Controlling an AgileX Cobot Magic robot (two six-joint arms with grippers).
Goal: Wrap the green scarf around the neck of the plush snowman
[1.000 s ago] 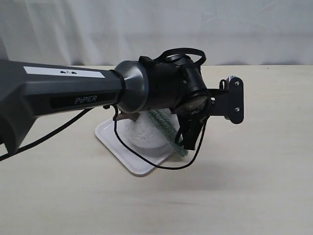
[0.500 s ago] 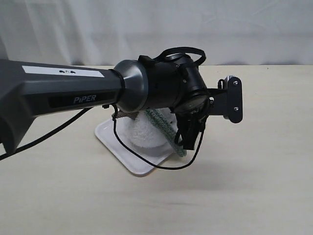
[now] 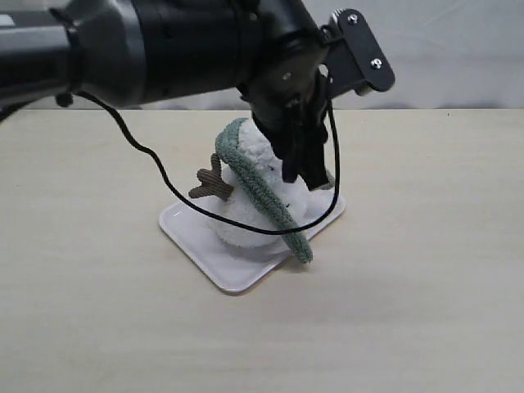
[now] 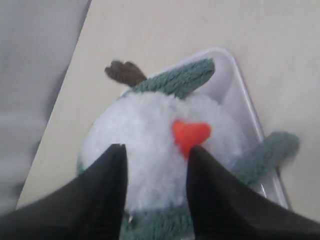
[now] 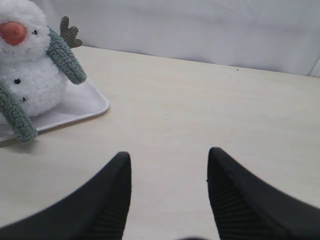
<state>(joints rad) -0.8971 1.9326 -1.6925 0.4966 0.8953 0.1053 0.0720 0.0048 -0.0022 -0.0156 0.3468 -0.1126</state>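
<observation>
Plush snowman [image 3: 237, 219] upright mid-tray [image 3: 201, 258]. Green scarf [image 3: 260, 190] loops behind its head, one end past the tray's edge. Left gripper [image 4: 157, 150] at head, fingers spread, empty. Right gripper [image 5: 167, 157] spread over desk [image 3: 426, 311].

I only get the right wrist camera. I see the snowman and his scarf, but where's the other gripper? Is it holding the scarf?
Observer: No. The left gripper hangs open right by the plush snowman's head, holding nothing.
Operator: Does the scarf go all the way behind him?
Observer: Yes. The green scarf curves around the back of his head.
</observation>
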